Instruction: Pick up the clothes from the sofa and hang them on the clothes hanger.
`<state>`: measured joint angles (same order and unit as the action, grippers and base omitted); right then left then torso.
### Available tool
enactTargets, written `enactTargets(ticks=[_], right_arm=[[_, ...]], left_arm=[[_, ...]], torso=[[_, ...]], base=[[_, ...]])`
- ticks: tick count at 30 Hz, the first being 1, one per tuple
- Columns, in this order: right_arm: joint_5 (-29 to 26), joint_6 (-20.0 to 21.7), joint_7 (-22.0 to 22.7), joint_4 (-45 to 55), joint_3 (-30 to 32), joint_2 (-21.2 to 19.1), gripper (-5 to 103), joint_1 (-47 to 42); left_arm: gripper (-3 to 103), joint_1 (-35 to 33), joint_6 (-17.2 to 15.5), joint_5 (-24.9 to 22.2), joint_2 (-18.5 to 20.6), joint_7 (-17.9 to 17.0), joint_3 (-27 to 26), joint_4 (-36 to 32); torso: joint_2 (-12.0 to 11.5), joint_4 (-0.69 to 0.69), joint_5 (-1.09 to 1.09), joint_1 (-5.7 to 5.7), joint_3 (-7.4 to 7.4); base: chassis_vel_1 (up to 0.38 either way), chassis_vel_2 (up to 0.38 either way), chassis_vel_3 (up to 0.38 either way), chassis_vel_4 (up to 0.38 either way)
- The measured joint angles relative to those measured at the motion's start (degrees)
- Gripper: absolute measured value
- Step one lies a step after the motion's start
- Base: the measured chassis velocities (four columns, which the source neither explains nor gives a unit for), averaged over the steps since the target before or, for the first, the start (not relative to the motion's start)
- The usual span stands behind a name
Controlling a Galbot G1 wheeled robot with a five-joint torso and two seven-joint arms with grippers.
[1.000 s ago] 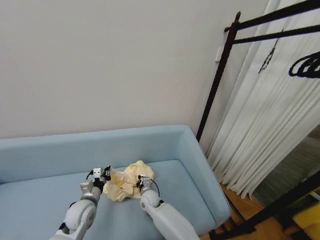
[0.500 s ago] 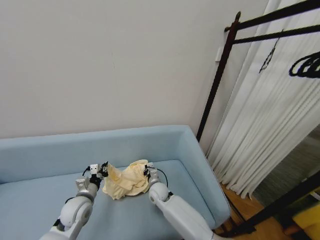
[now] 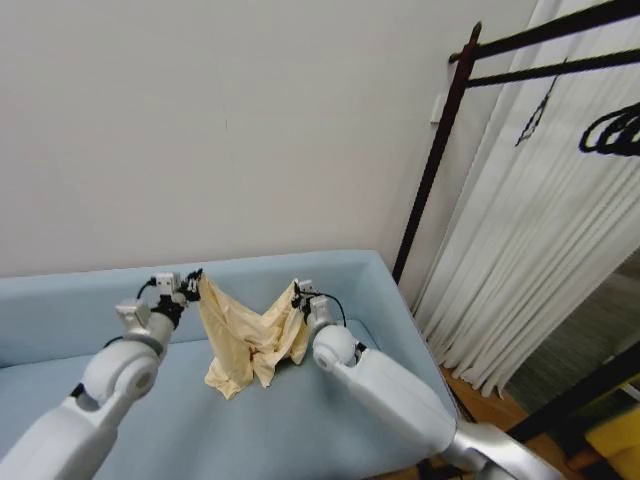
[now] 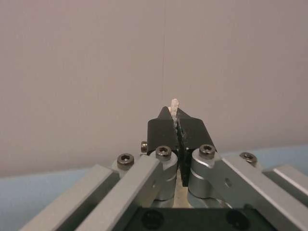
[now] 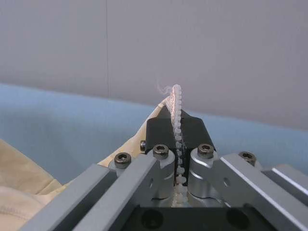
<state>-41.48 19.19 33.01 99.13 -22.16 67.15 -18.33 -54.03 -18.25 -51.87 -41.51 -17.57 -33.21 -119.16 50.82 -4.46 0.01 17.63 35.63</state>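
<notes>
Facing a pale wall over a blue sofa [image 3: 300, 440]. Pinching one top corner of the yellow garment [image 3: 245, 340] in the left gripper [image 3: 190, 285], jaws pressed together on the hem. Clamping the other corner likewise in the right gripper [image 3: 297, 295], spreading the cloth left to right above the seat. Likely needing a carry rightward: rack [image 3: 430, 170] and hanger [image 3: 610, 130] standing beyond the sofa's right end, nearer the right arm.

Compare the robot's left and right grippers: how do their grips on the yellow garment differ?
The left gripper sits slightly higher than the right gripper. The left pinches only a tip of cloth; the right grips a beaded edge. Both are shut on the yellow garment, hanging between them over the sofa.
</notes>
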Motion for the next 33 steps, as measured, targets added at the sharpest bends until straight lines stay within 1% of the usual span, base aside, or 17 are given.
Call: enactTargets(ticks=[3,5,8,9,14,20,25,26,30,31,33], right_arm=[[-1.5,0.49,-0.13,0.47,0.56,-0.67,1,2.07],[-3.35,1.17,-1.04,0.56,2.0,-1.71,1,5.39],[-5.5,1.88,-2.35,0.32,3.44,-3.1,1,8.36],[-5.5,1.88,-2.35,0.32,3.44,-3.1,1,8.36],[-8.76,3.24,-4.59,-0.85,4.96,-5.06,1,13.18],[-10.34,3.65,-5.11,-1.93,5.42,-5.22,1,16.36],[-11.7,4.43,-5.58,-2.2,6.27,-4.52,1,18.66],[-11.7,4.43,-5.58,-2.2,6.27,-4.52,1,18.66],[-12.48,5.25,-6.93,-2.22,7.58,-4.44,1,19.95],[-12.48,5.25,-6.93,-2.22,7.58,-4.44,1,19.95],[-13.25,6.05,-8.12,-2.13,9.14,-4.69,1,20.81]], left_arm=[[1,1.99,-0.34,-1.03,1.14,0.0,0.0,0.96],[1,5.28,-0.66,-2.35,3.08,0.03,0.34,2.75],[1,8.63,-1.02,-3.56,4.68,0.06,0.89,4.22],[1,8.63,-1.02,-3.56,4.68,0.06,0.89,4.22],[1,12.62,-1.69,-5.26,7.05,0.09,1.11,6.23],[1,15.06,-1.89,-6.49,8.71,0.12,1.7,7.19],[1,19.63,-2.12,-9.43,11.43,0.05,2.82,8.11],[1,19.63,-2.12,-9.43,11.43,0.05,2.82,8.11],[1,23.67,-2.7,-12.76,15.21,0.76,3.07,9.91],[1,23.67,-2.7,-12.76,15.21,0.76,3.07,9.91],[1,26.71,-3.42,-15.01,17.1,1.99,3.56,10.88]], torso=[[0.0,0.0,-0.01,0.0,0.0],[0.0,0.01,-0.01,0.0,0.0],[0.0,0.0,-0.01,0.0,0.0],[0.0,0.0,-0.01,0.0,0.0],[0.0,0.0,-0.01,0.0,0.0],[-0.01,0.0,-0.01,0.0,0.0],[-0.01,0.0,-0.01,0.0,0.0],[-0.01,0.0,-0.01,0.0,0.0],[-0.01,0.01,-0.01,0.0,0.0],[-0.01,0.01,-0.01,0.0,0.0],[0.0,0.02,-0.02,-0.01,0.0]], base=[[0.0,0.0,0.0,0.0],[0.0,0.0,0.0,0.0],[0.0,0.0,0.0,0.0],[0.0,0.0,0.0,0.0],[0.0,0.0,0.0,0.0],[0.0,0.0,0.0,0.0],[0.0,0.0,0.0,0.0],[0.0,0.0,0.0,0.0],[0.0,0.0,0.0,0.0],[0.0,0.0,0.0,0.0],[0.0,0.0,0.0,0.0]])
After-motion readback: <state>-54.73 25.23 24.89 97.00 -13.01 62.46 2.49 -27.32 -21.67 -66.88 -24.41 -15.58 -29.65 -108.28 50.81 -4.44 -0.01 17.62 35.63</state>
